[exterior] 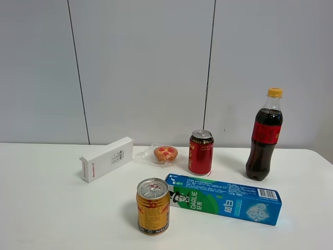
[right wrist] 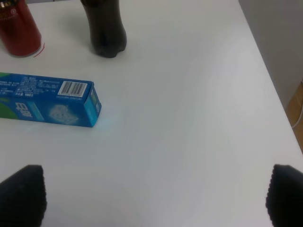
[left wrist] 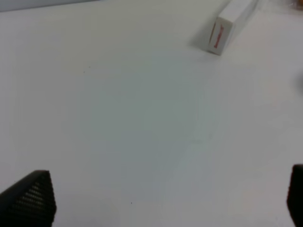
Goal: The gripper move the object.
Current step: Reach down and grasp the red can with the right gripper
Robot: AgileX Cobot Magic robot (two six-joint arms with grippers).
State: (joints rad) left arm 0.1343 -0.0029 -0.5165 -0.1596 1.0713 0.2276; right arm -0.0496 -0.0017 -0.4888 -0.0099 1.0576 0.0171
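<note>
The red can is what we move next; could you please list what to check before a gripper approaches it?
1. Red can upright, standing free: ok.
2. Right gripper jaws wide apart, empty: ok.
3. Left gripper jaws wide apart, empty: ok.
4. Approach clear for right gripper: probably not ok; toothpaste box lies in front, cola bottle stands close beside.
5. Can full or empty: cannot tell.

Bare lab-like test bench: white table [exterior: 41,208], grey panel wall [exterior: 140,67]
</note>
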